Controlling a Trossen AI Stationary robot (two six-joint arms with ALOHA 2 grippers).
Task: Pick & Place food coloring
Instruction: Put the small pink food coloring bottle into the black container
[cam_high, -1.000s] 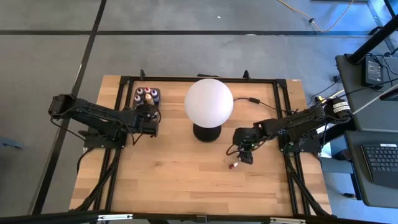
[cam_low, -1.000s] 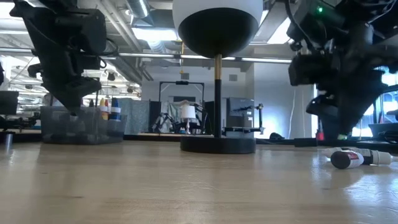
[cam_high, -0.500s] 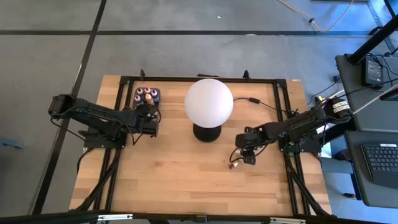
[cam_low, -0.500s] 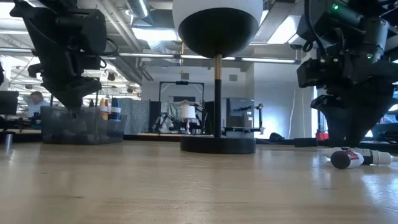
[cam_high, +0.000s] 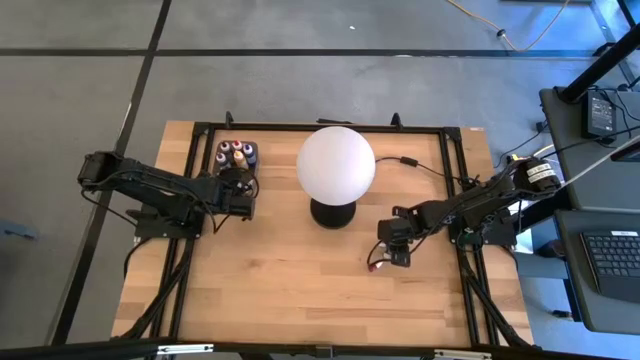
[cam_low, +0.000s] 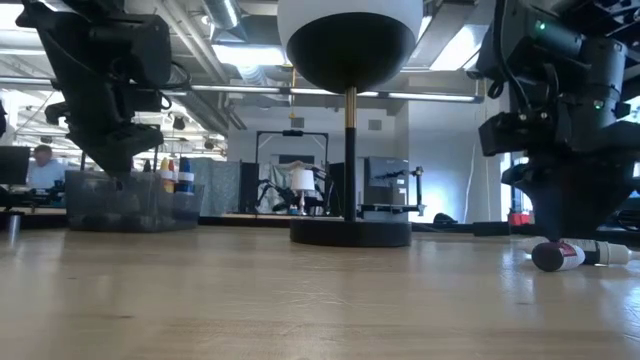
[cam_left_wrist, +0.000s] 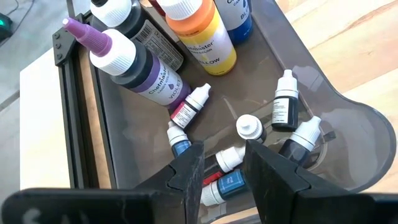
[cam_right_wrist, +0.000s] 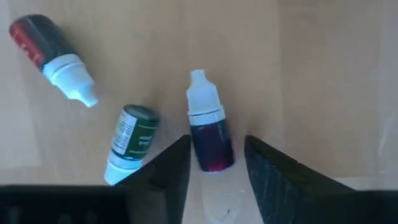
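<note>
Right claw (cam_high: 388, 258) has shifted slightly right and dropped toward the loose bottles since a second ago; left arm unchanged.

High view: left claw (cam_high: 238, 185) hangs over the near end of the grey tray (cam_high: 224, 151), far left of the bench (cam_high: 280, 290). Globe lamp (cam_high: 335, 165) mid-bench. Right claw near-right of the lamp, small bottles (cam_high: 377, 266) just beside it.

Low view: bottles (cam_low: 575, 254) lie flat on the bench under the right arm.

Left wrist view: left claw (cam_left_wrist: 222, 167) open, empty, above tray holding small dropper bottles (cam_left_wrist: 285, 107) and an orange bottle (cam_left_wrist: 202, 35).

Right wrist view: fingers (cam_right_wrist: 273, 171) spread either side of a dark red bottle (cam_right_wrist: 209, 126), not gripping; green bottle (cam_right_wrist: 129, 143) and red bottle (cam_right_wrist: 51, 55) lie nearby.
</note>
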